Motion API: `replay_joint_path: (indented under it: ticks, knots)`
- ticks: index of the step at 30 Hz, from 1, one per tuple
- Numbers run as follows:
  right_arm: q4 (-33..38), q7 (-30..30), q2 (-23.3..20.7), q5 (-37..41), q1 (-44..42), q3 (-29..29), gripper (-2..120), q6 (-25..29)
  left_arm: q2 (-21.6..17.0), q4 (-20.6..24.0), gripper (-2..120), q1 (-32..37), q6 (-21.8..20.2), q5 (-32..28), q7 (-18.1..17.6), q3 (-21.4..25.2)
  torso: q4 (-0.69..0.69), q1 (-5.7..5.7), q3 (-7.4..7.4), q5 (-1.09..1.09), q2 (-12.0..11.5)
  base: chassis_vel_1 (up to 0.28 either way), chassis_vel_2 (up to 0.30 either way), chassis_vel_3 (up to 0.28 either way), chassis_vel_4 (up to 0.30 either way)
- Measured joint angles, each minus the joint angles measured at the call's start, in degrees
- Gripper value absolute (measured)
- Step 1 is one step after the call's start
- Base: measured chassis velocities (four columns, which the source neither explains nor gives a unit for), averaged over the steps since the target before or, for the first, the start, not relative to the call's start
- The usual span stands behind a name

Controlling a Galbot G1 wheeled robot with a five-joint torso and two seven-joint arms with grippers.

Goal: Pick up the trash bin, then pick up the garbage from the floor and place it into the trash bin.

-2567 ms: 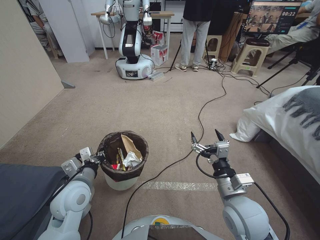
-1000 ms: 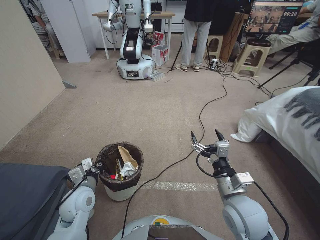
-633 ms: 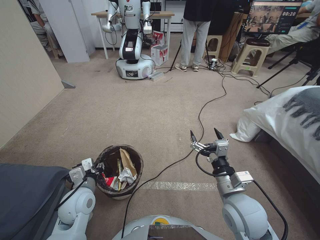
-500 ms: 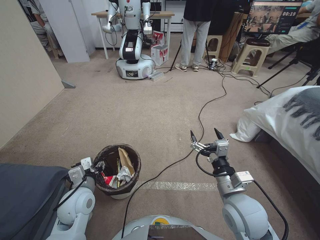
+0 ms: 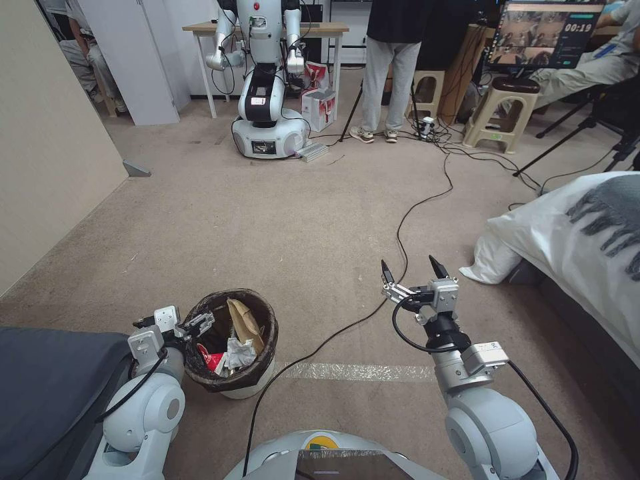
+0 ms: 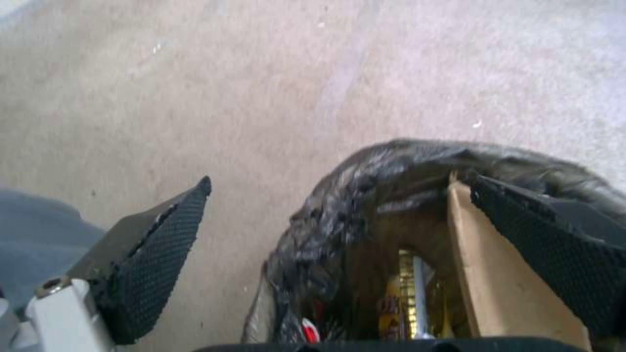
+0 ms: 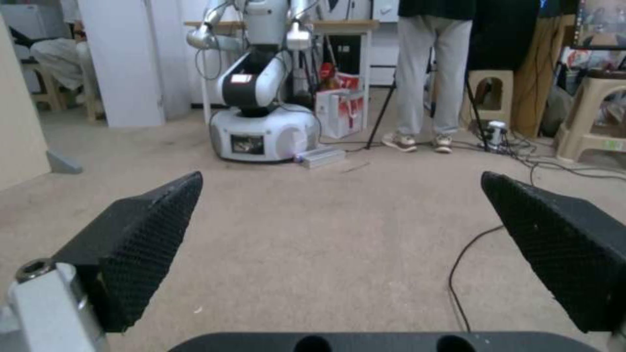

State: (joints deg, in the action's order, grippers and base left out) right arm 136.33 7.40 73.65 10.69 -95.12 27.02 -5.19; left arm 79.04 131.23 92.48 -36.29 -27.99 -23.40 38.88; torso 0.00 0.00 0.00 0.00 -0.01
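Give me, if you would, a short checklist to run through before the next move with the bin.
1. Left gripper open, one finger inside the trash bin rim, one outside: ok.
2. Rim clamped: not ok.
3. Trash bin resting on the carpet: ok.
4. Garbage inside the bin: ok.
5. Right gripper open and empty: ok.
6. Black cable clear of the bin's base: cannot tell.

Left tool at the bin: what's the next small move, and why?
Probably lift the left tool straight up, clear of the trash bin. Its jaws stand open astride the lined rim, one finger inside and one outside. The bin sits on the carpet with the garbage inside. The right tool hovers open and empty.
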Motion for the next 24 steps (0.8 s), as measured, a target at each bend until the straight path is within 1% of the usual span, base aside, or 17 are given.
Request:
replay_joint_path:
  ticks: [4,5,7,8,9,10,11,13,14,15,17,19,20,23,24]
  knots:
    - [0.0,0.0,0.1,0.0,0.0,0.2,100,0.0,-0.3,1.2,100,0.6,0.3,0.5,0.7,0.2,0.00,0.00,0.00,0.00,0.0,0.000,0.000,0.000,0.000]
    - [0.0,0.1,0.2,0.0,0.0,0.3,100,0.1,-0.5,2.2,100,1.1,1.0,1.3,1.6,0.4,0.00,0.00,0.00,0.00,0.0,0.000,0.000,0.000,0.000]
    - [0.0,0.1,0.7,0.0,-0.3,0.6,100,0.1,-0.8,3.7,100,2.4,4.1,4.7,4.2,1.0,0.00,0.00,0.00,0.00,0.0,0.000,0.000,0.000,0.000]
    - [0.0,0.1,0.7,0.0,-0.3,0.6,100,0.1,-0.8,3.7,100,2.4,4.1,4.7,4.2,1.0,0.00,0.00,0.00,0.00,0.0,0.000,0.000,0.000,0.000]
    - [0.0,0.1,0.8,0.0,-0.4,0.7,100,0.2,-0.8,4.1,100,2.9,5.5,6.1,5.3,1.2,-0.01,0.00,0.00,0.00,0.0,0.000,0.000,0.000,0.000]
    - [0.0,0.1,0.9,-0.1,-0.7,1.1,100,0.3,-0.6,5.0,100,4.4,10.0,9.9,8.3,1.8,0.00,0.00,0.00,0.01,0.0,0.000,0.000,0.000,0.000]
    - [0.0,0.1,0.9,-0.1,-0.7,1.1,100,0.3,-0.6,5.0,100,4.4,10.0,9.9,8.3,1.8,0.00,0.00,0.00,0.01,0.0,0.000,0.000,0.000,0.000]
    - [0.1,0.1,1.2,-0.2,-1.0,1.6,100,0.4,0.0,5.7,100,6.3,14.7,13.8,11.8,2.3,-0.01,0.00,-0.01,0.01,0.0,0.000,0.000,0.000,0.000]
    - [0.4,0.2,1.6,-0.4,-1.4,2.1,100,0.4,0.6,6.2,100,7.9,17.8,15.9,13.9,2.5,0.01,0.00,-0.01,0.01,0.0,0.000,0.000,0.000,0.000]
    - [0.4,0.2,1.6,-0.4,-1.4,2.1,100,0.4,0.6,6.2,100,7.9,17.8,15.9,13.9,2.5,0.01,0.00,-0.01,0.01,0.0,0.000,0.000,0.000,0.000]
    - [0.7,0.6,2.0,-0.6,-2.1,2.4,100,0.4,1.2,6.5,100,9.4,20.4,17.4,15.5,2.4,0.02,0.00,-0.01,0.01,0.0,0.000,0.000,0.000,0.000]
    - [1.3,1.2,2.6,-0.7,-3.5,3.0,100,0.8,1.5,6.5,100,10.5,23.3,20.0,17.2,2.3,-0.01,0.00,-0.01,0.00,0.0,0.000,0.000,0.000,0.000]
    - [1.3,1.2,2.6,-0.7,-3.5,3.0,100,0.8,1.5,6.5,100,10.5,23.3,20.0,17.2,2.3,-0.01,0.00,-0.01,0.00,0.0,0.000,0.000,0.000,0.000]
    - [1.8,1.3,2.9,-1.0,-5.4,4.1,100,2.3,2.4,6.7,100,12.3,26.5,23.8,19.1,2.1,-0.02,0.00,-0.01,0.00,0.0,0.000,0.000,0.000,0.000]
    - [1.8,1.3,2.9,-1.0,-5.4,4.1,100,2.3,2.4,6.7,100,12.3,26.5,23.8,19.1,2.1,-0.02,0.00,-0.01,0.00,0.0,0.000,0.000,0.000,0.000]
